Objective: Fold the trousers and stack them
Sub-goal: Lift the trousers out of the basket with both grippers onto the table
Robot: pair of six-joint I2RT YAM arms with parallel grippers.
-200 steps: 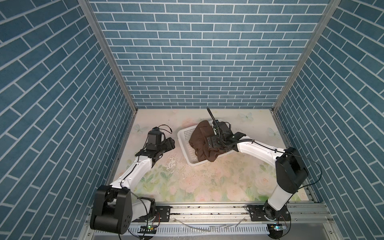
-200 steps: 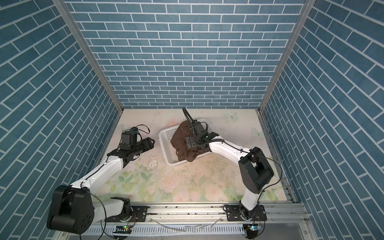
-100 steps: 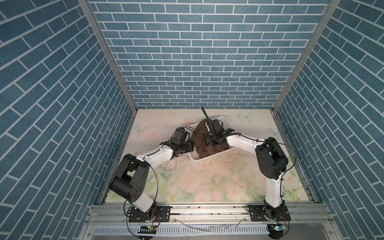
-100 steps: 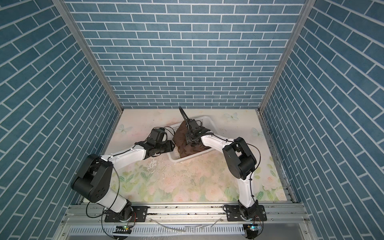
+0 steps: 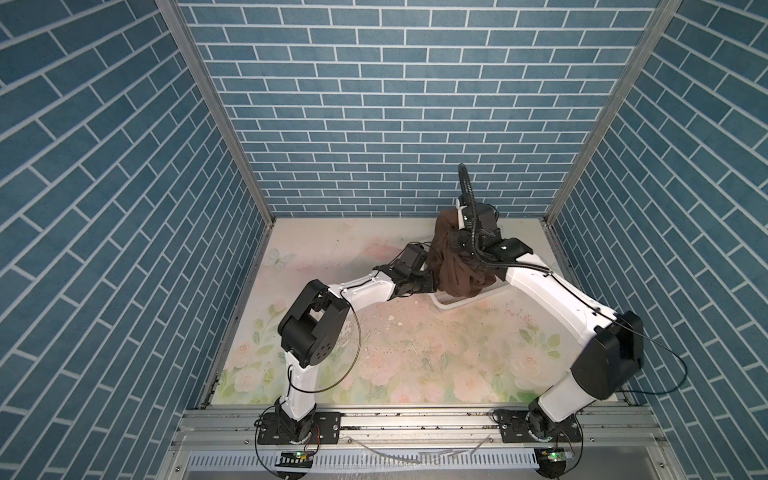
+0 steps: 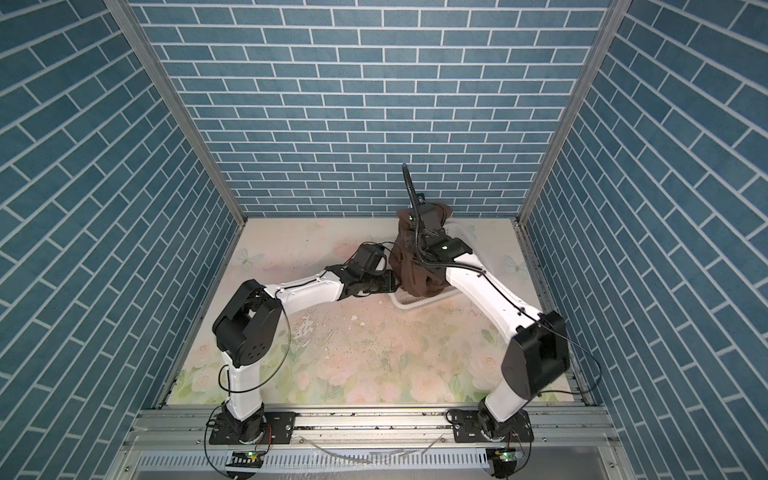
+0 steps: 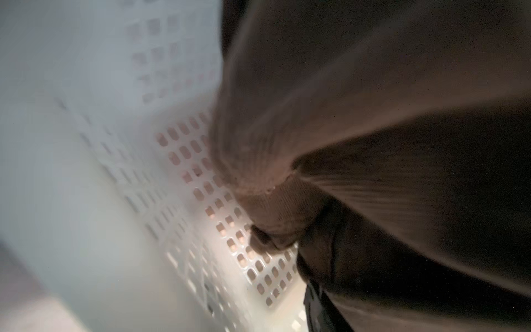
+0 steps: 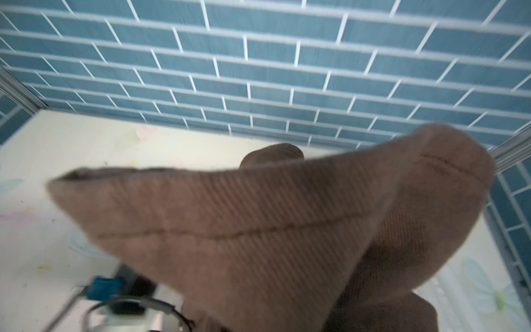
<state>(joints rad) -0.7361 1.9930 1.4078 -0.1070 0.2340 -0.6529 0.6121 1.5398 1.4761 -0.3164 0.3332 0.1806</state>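
Trousers (image 5: 451,266): bunched, hanging upright over basket (image 5: 453,302).
Right gripper (image 5: 459,216): clamped on top end.
Left gripper (image 5: 424,286): beside low end; jaws unclear.

One pair of dark brown trousers (image 5: 455,266), one white perforated basket (image 5: 457,305), one floral-printed table (image 5: 415,353), two robot arms: left arm (image 5: 361,291), right arm (image 5: 548,297).

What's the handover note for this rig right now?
Tools: right tool shut on the trousers, holding them up in a bunch. The left tool is against the bunch's lower end; can't tell if it is open or shut.
Things: the trousers' lower end is in the basket.
Done: nothing folded.
Left: clear the basket, spread on the table, fold, stack.
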